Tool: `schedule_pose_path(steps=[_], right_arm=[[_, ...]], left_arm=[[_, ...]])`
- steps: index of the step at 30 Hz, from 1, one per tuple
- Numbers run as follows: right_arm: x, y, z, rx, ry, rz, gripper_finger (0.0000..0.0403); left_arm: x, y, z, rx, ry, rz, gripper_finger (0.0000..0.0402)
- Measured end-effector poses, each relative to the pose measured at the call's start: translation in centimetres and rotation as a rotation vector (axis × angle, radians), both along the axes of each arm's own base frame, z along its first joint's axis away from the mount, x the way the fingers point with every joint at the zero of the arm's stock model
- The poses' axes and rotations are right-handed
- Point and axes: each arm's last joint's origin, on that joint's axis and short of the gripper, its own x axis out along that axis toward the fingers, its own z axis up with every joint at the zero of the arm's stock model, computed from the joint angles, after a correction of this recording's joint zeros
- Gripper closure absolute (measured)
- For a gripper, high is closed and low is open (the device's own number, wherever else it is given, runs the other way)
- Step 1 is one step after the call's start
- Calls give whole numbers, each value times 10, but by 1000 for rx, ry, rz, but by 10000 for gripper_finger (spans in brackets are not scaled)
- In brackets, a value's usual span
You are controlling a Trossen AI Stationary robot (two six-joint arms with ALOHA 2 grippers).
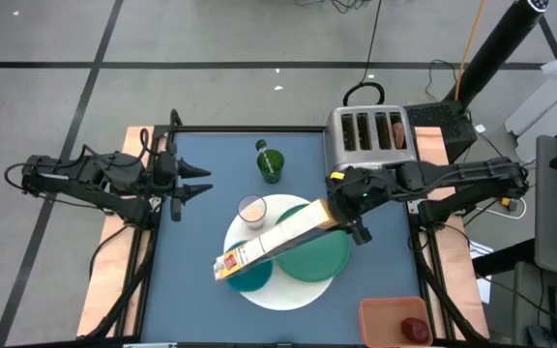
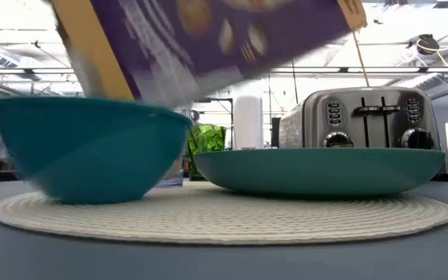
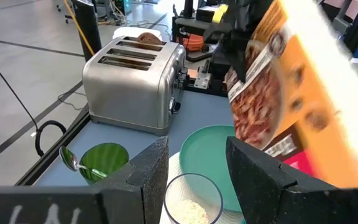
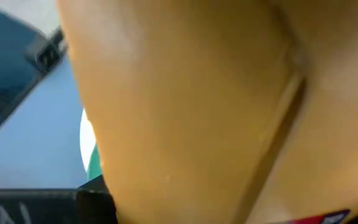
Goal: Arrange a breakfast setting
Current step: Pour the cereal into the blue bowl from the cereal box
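A purple and orange cereal box (image 1: 277, 244) slants over the white round mat (image 1: 293, 295), and my right gripper (image 1: 342, 213) is shut on its raised end. The box's low end (image 1: 225, 272) hangs above the teal bowl (image 1: 255, 281). The green plate (image 1: 319, 255) lies on the mat beside the bowl. A small clear glass (image 1: 251, 210) stands at the mat's far left rim. Behind it is the green cup (image 1: 270, 165) with a spoon (image 3: 72, 162) in it. My left gripper (image 1: 199, 182) hovers open at the left, apart from everything. A bagel (image 1: 397, 133) sits in a toaster slot. My right gripper holds the cereal box by its raised end (image 1: 325, 220), the one toward the table's right. It comes from the right, slanting downward. The gripper body hides where the fingers sit. The box is lifted clear and tilts down to the left, its low end over the bowl.
The silver toaster (image 1: 370, 137) stands at the far right of the table. An orange-pink tray (image 1: 387, 317) with a dark-red fruit (image 1: 415, 330) sits at the near right corner. Bare blue table lies left of the mat.
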Motion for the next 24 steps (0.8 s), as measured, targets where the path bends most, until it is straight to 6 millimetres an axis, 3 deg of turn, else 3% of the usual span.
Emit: schedule_pose_path(steps=[24], right_arm=[[-3,0,2,22,12,-13,195]], left_arm=[[0,0,0,-4,0,1,234]])
